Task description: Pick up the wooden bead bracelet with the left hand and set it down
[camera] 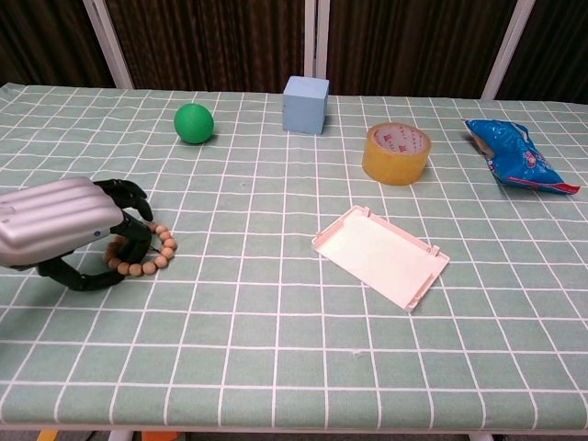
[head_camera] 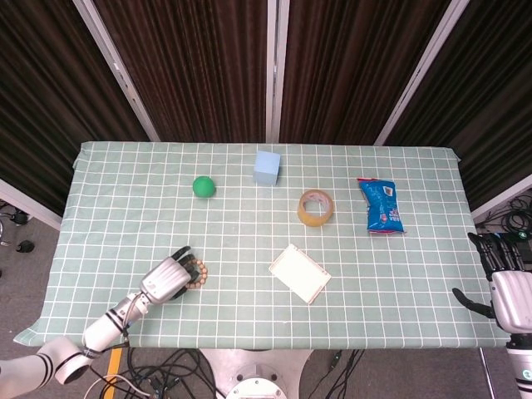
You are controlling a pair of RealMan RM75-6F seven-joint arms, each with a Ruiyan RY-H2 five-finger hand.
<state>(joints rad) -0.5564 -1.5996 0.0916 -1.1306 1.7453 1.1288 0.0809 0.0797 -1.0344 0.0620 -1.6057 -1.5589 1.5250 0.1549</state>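
Note:
The wooden bead bracelet [camera: 152,254] lies on the green checked cloth near the table's front left, also seen from the head view as a small bead ring [head_camera: 198,273]. My left hand [camera: 62,224] covers its left half, with dark fingers curled down through the ring and the thumb under the near side, gripping it. From above, that left hand [head_camera: 166,280] leaves the right-hand beads in view. My right hand [head_camera: 508,287] hangs off the table's right edge with fingers spread and nothing in it.
A green ball [camera: 194,123] and a light blue cube [camera: 306,104] stand at the back. A tape roll [camera: 396,153] and a blue snack bag [camera: 519,156] lie to the right. A white flat tray [camera: 380,255] rests mid-table.

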